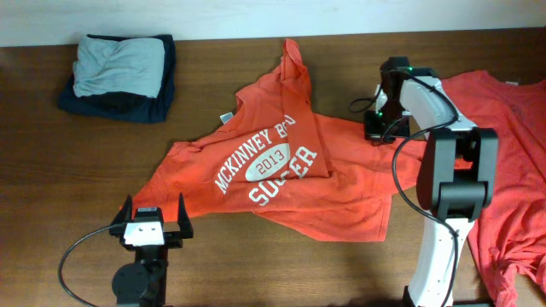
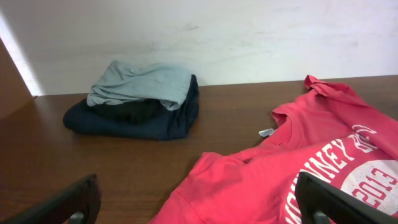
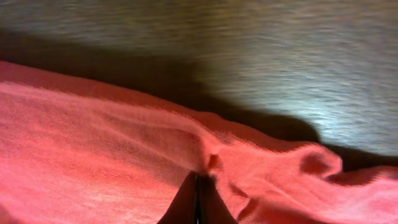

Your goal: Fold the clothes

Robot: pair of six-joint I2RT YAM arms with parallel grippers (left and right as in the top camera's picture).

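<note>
We have the lettered T-shirt (image 1: 281, 162) lying rumpled across the middle of the bench (image 1: 256, 273), print up, with one flap turned over toward the far edge, so it is not yet flat. Our right gripper (image 1: 378, 122) is pressed together on a ridge of cloth on the shirt's side toward the right edge, pinching the fabric. We judge that this hold is there to draw that side out and spread the shirt. Our left gripper (image 1: 153, 220) stands spread wide at the near edge, just beside the shirt's near-left corner and touching nothing, likely placed to take that corner. A second T-shirt (image 1: 512, 153) lies at the right edge, and a folded pile (image 1: 119, 72) of dark and grey clothes sits in the far-left corner.
</note>
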